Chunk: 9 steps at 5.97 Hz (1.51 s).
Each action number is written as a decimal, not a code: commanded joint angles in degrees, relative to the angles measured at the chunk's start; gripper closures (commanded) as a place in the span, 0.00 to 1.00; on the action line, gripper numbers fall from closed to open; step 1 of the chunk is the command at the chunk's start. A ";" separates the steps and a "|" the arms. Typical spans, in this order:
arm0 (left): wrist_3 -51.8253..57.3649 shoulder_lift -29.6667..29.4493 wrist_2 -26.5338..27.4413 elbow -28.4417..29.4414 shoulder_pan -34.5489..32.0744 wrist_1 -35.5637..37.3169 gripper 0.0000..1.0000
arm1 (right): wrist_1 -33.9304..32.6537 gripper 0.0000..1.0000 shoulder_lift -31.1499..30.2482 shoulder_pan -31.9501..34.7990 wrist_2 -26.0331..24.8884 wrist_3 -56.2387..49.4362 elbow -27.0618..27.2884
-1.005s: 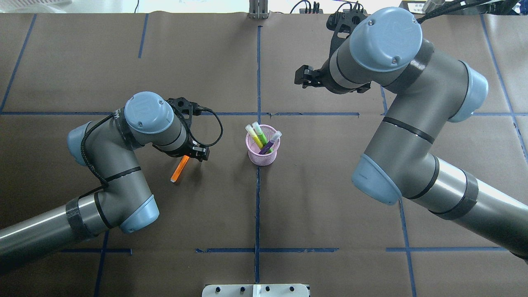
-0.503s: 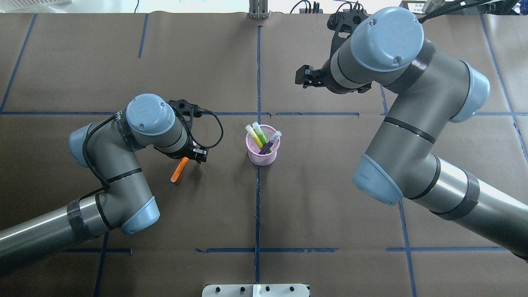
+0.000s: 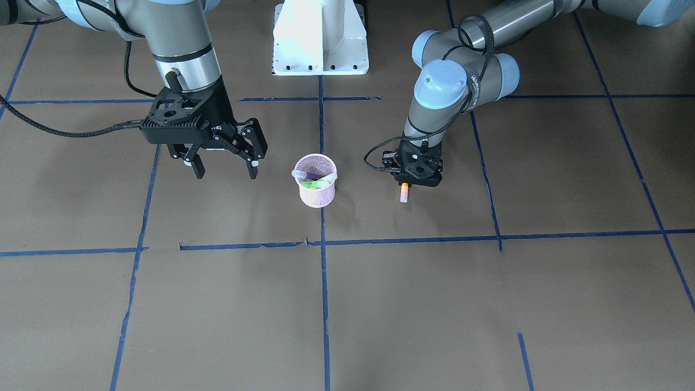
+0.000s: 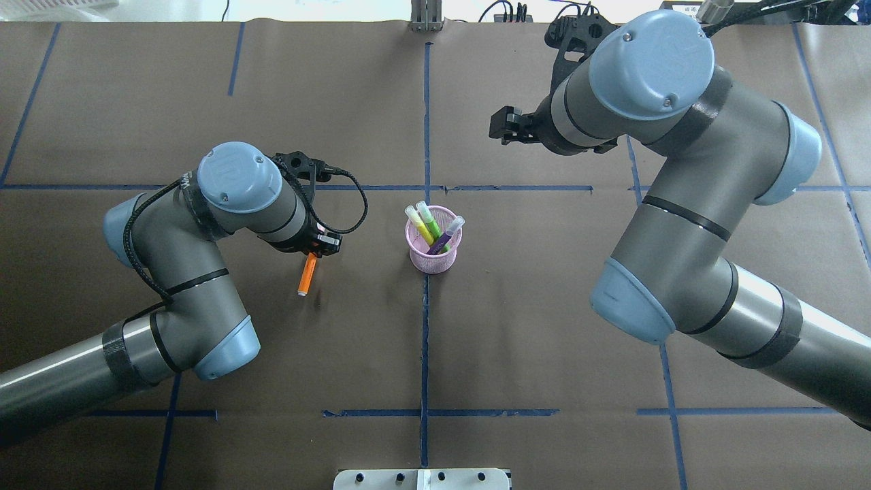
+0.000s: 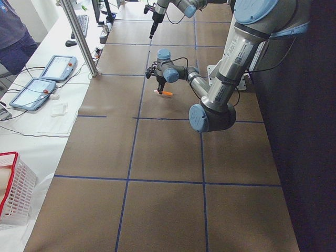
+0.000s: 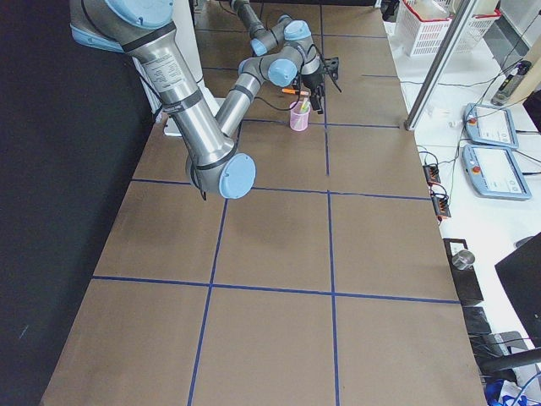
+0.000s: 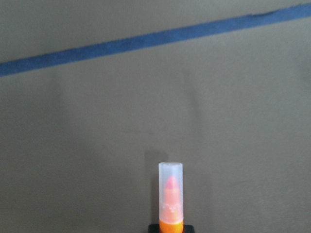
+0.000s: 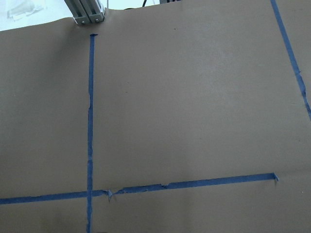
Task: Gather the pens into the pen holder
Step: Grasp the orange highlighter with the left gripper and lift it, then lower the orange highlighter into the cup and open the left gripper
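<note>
Well, from the overhead view the left gripper [image 4: 320,246] sits at 9 o'clock from the pen holder [image 4: 429,262], near it but not touching. Its jaws are closed tight on the rear end of the orange pen [image 4: 307,273]. The pen sticks out of the claw toward 7 o'clock, pale cap outermost. On the left wrist camera I see that cap dead centre at 6 o'clock of the picture (I cannot tell whether its tip rests on the paper). The holder stands upright on the middle tape line. The yellow pen [image 4: 416,223], green pen [image 4: 429,219] and purple pen [image 4: 446,237] lean inside it, caps up.

The right gripper [image 3: 225,172] hangs at about 1 o'clock from the holder in the overhead view, well apart from it. Its fingers [image 3: 199,169] are spread wide with nothing between them.

The table [image 4: 544,327] is covered in brown paper, marked into big squares by blue tape [image 4: 424,340]. The tape is a little ragged at some joints. A white base plate [image 3: 320,38] sits at 12 o'clock in the front-facing view.

Beyond the table's far edge runs a white bench. It carries two teach pendants [image 6: 490,127], loose cables, an aluminium post [image 5: 79,37] and a red-rimmed white basket [image 5: 16,189]. A person in blue [image 5: 13,37] stands at 10 o'clock in the left side view.
</note>
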 commanded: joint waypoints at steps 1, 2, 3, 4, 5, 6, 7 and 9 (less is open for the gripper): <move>-0.20 -0.18 2.50 -7.79 -0.78 -5.36 1.00 | 0.00 0.00 -0.66 0.20 0.17 -0.69 0.61; -0.28 -0.18 9.74 -6.60 0.18 -17.25 1.00 | 0.09 0.00 -0.84 0.20 0.17 -0.70 0.70; -0.55 -0.79 14.86 -6.68 1.76 -22.94 1.00 | 0.00 0.00 -0.93 0.29 0.17 -0.78 0.87; -0.46 -2.10 18.74 -6.51 2.21 -24.91 1.00 | 0.09 0.00 -0.93 0.38 0.26 -0.78 0.87; -0.37 -2.64 25.22 -5.81 5.00 -28.76 1.00 | 0.09 0.00 -0.93 0.38 0.26 -0.78 0.87; -0.37 -4.21 28.85 -3.63 7.63 -29.93 1.00 | 0.09 0.00 -1.19 0.47 0.26 -0.87 0.87; -0.37 -6.23 31.32 0.05 9.31 -31.33 1.00 | 0.18 0.00 -1.45 0.47 0.26 -1.05 0.87; 0.24 -9.14 31.96 3.77 9.16 -31.78 1.00 | 0.18 0.00 -1.54 0.64 0.26 -1.93 1.05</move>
